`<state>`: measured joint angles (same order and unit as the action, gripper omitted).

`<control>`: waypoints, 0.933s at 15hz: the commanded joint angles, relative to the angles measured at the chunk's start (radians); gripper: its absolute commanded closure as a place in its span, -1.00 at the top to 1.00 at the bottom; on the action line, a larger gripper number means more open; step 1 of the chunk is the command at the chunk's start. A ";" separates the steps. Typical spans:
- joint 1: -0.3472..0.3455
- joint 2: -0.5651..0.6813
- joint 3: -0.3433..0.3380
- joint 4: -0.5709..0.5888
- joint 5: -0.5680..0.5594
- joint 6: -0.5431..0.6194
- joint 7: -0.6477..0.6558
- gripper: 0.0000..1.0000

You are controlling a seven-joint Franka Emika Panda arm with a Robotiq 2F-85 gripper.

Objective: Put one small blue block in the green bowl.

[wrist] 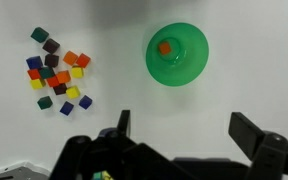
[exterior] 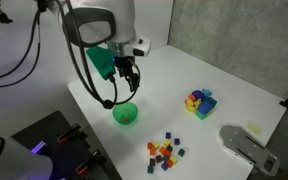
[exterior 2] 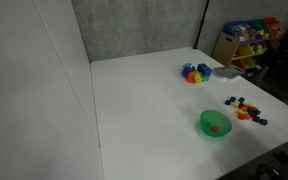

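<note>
A green bowl (wrist: pixel 177 55) sits on the white table with a small orange block (wrist: pixel 165 47) inside it; it shows in both exterior views (exterior: pixel 126 115) (exterior 2: pixel 215 124). A cluster of small coloured blocks (wrist: pixel 56 72) lies to its side, with small blue blocks at the cluster's edge (wrist: pixel 85 101) (wrist: pixel 66 108). The cluster also shows in both exterior views (exterior: pixel 165 151) (exterior 2: pixel 244 108). My gripper (wrist: pixel 182 135) is open and empty, raised above the table near the bowl; in an exterior view it hangs high above the bowl (exterior: pixel 129 78).
A stack of larger coloured blocks (exterior: pixel 199 102) (exterior 2: pixel 195 73) stands farther back on the table. A grey device (exterior: pixel 246 146) sits near one table corner. Shelves with toys (exterior 2: pixel 246 40) stand beyond the table. A wall panel borders the table's side.
</note>
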<state>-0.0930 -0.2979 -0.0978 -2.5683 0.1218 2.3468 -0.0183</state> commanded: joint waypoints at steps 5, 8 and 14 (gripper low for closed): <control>-0.026 0.267 -0.041 0.063 -0.038 0.237 -0.079 1.00; -0.039 0.360 -0.054 0.103 -0.054 0.288 -0.185 1.00; -0.088 0.489 -0.046 0.181 -0.097 0.363 -0.398 1.00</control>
<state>-0.1551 0.1321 -0.1503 -2.4415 0.0638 2.6821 -0.3356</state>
